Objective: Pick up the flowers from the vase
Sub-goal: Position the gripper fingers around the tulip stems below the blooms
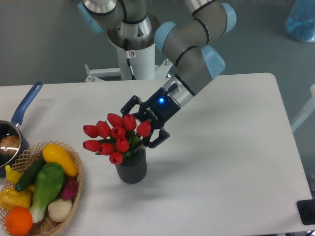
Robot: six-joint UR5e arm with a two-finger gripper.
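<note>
While flowers (114,138) sit in vase (131,167), gripper (143,129) spread around stems; white logo on it reads ROBOTIQ.

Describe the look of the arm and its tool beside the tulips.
The arm is made of silver-grey metal tubes with pale blue caps at the joints and black rings between segments. The tool is black, with two dark fingers, small white lettering on its body and a lit blue light.

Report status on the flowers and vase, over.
Gripper at the flowers, fingers spread around the bunch, closure not clear. Flowers in the vase, vase upright on table. Wicker basket and saucepan off to the side, not obstructing.
</note>
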